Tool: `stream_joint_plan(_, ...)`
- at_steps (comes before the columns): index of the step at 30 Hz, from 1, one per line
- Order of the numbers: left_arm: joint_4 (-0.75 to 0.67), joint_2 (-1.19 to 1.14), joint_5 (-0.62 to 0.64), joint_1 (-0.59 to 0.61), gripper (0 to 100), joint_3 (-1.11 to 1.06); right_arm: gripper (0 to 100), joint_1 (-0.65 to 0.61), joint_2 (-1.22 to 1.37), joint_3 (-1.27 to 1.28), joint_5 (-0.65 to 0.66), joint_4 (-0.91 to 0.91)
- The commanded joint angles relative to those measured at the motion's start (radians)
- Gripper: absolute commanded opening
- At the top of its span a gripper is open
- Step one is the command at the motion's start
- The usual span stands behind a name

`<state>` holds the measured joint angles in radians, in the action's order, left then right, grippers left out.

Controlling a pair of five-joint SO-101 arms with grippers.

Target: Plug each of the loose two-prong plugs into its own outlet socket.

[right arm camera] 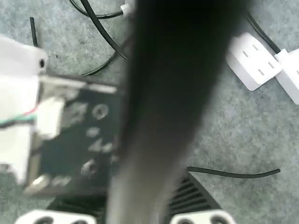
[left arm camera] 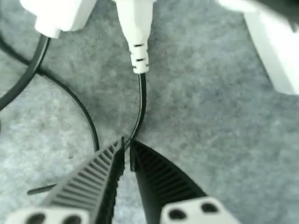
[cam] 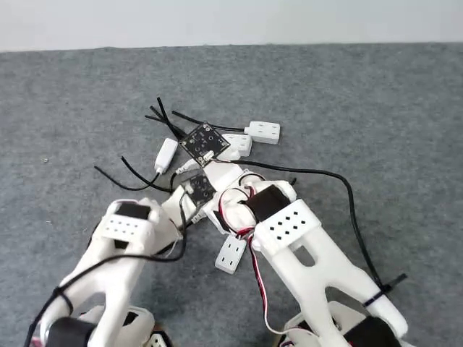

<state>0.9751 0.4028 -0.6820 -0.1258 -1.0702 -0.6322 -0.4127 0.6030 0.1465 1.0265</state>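
Grey mat (left arm camera: 210, 116); left gripper (left arm camera: 127, 145) on cable (left arm camera: 142, 102)

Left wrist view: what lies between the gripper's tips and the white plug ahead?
Just a black cord, running from the left gripper up into the white plug, over grey carpet; the left wrist view shows it.

Rough, matt grey felt-like cloth (left arm camera: 219, 116) covers the table. The left claw (left arm camera: 127, 145) has ribbed, matt black plastic fingers (left arm camera: 100, 175). Ahead of its tips: a smooth white plastic plug (left arm camera: 136, 32) and its sleek, faintly shiny black rubbery cord (left arm camera: 143, 98).
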Motion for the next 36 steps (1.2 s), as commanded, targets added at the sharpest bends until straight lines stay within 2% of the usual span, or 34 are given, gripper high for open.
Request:
stream_joint_plan(1, -0.031, 0.1, -0.018, -0.02, 1, -0.035, 0.9, 0.012, -0.004, -0.014, -0.018, -0.018)
stream_joint_plan(10, -0.091, 0.166, 0.015, -0.032, 1, -0.084, 0.9, 0.107, -0.005, -0.014, -0.129, -0.008)
stream_joint_plan(14, -0.161, 0.169, 0.195, -0.014, 1, -0.084, 0.9, 0.202, -0.005, -0.011, -0.14, 0.019)
stream_joint_plan(19, -0.207, 0.17, 0.488, 0.025, 4, -0.035, 0.9, 0.401, 0.001, -0.012, -0.14, 0.041)
stream_joint_plan(21, -0.16, 0.17, 0.614, 0.008, 9, 0.012, 0.9, 0.478, 0.004, -0.011, -0.135, 0.035)
stream_joint_plan(23, -0.034, 0.17, 0.678, -0.095, 18, 0.059, 0.9, 0.53, 0.005, -0.008, -0.135, 0.031)
stream_joint_plan(25, 0.086, 0.17, 0.686, -0.226, 25, 0.084, 0.9, 0.558, 0.005, -0.005, -0.135, 0.031)
stream_joint_plan(28, 0.137, 0.17, 0.683, -0.351, 25, 0.085, 0.9, 0.584, 0.005, 0.04, -0.132, -0.007)
stream_joint_plan(36, 0.055, 0.17, 0.559, -0.385, 24, 0.074, 0.9, 0.621, 0.005, 0.086, -0.091, -0.07)
